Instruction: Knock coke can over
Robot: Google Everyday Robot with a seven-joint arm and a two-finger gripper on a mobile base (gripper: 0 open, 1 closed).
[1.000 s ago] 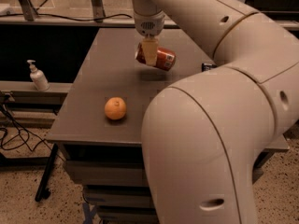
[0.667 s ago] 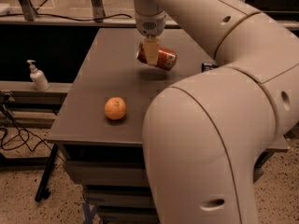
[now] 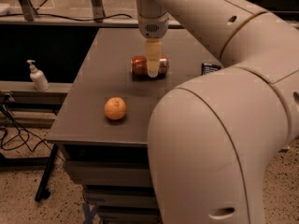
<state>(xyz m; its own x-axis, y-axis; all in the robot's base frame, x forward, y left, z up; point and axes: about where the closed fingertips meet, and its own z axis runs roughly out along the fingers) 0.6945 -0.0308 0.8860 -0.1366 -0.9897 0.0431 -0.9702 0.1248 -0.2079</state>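
The coke can [image 3: 140, 65] is red with silver ends and lies on its side on the grey table [image 3: 93, 97], toward the middle back. My gripper [image 3: 153, 72] hangs straight down from the arm and sits right at the can's middle, covering part of it. The can's right end shows just past the gripper.
An orange [image 3: 115, 108] sits on the table in front and to the left of the can. A small dark object [image 3: 211, 68] lies at the table's right side. A white pump bottle [image 3: 37, 76] stands on a low shelf at the left. My arm's large shell [image 3: 210, 139] fills the right foreground.
The can was tilted at the gripper, its lower end down by the table; now it lies flat on its side on the table. The gripper now points straight down at it.
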